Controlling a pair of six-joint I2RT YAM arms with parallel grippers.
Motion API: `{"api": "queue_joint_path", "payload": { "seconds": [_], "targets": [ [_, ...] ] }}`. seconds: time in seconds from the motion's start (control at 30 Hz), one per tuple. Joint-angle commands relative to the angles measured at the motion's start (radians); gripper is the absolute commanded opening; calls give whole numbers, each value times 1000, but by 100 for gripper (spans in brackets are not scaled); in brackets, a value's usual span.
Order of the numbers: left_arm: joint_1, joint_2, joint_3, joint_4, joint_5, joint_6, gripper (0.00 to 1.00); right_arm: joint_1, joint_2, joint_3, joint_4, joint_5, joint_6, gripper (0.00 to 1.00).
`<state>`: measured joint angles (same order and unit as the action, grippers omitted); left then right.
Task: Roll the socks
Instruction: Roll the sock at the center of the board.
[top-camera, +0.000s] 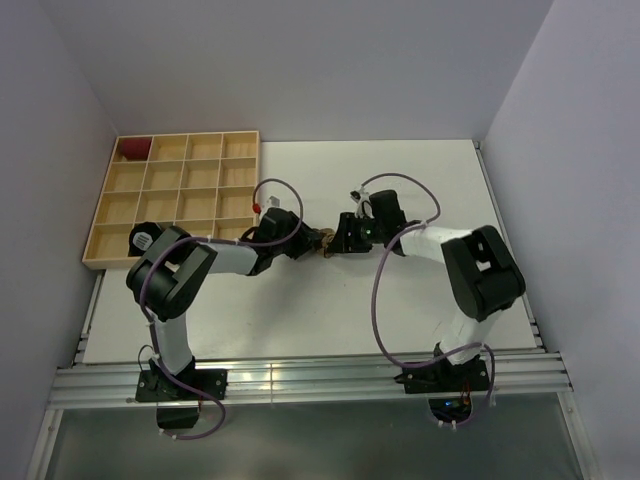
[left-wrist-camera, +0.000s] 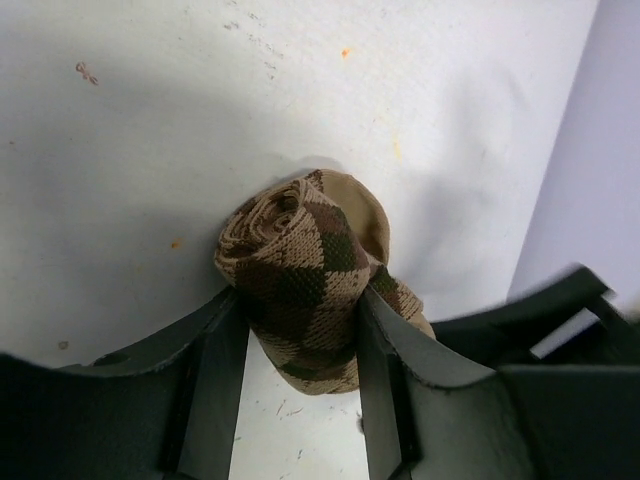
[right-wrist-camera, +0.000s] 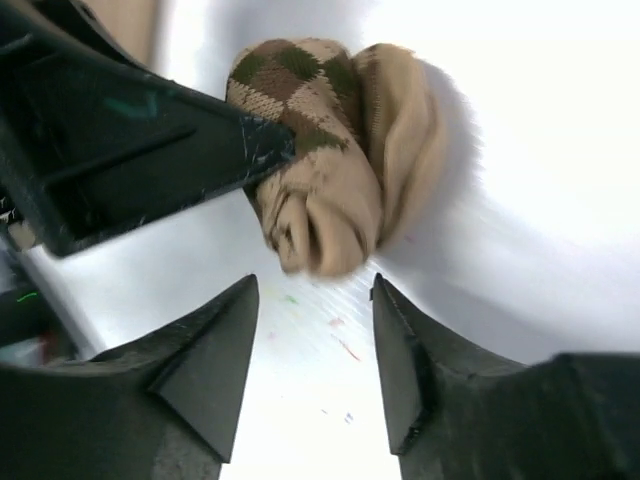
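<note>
Tan knit, soft and light, the rolled sock on the bench looks clenched in your left pincer, right pincer released beside it; grip across the coil or it may unroll.

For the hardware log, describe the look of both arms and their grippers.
Left arm and right arm: white links and bulky black joints, each trailed by a looping purple cable. Left gripper and right gripper: dark, scuffed wedge fingers tapering to blunt tips.
</note>
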<state>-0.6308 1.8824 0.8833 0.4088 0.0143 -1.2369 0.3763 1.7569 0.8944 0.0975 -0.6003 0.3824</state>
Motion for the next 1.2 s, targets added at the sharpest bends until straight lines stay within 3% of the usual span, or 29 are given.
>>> {"api": "queue_joint_path", "payload": {
  "seconds": [0.0,0.17,0.4,0.67,1.17],
  "targets": [
    [2,53,29,-324,-24,105,24,35,-149,-51,16,261,-109,58],
    [2,47,103,-459,-36,169,24,174,-286,-130,111,555,-236,66],
    [6,32,141,-513,-24,203,24,351,-289,-177,245,741,-419,73],
    [17,43,164,-527,15,215,24,429,-188,-138,280,801,-497,73],
    [34,64,183,-538,56,229,24,434,-19,-88,363,907,-562,73]
  ]
}}
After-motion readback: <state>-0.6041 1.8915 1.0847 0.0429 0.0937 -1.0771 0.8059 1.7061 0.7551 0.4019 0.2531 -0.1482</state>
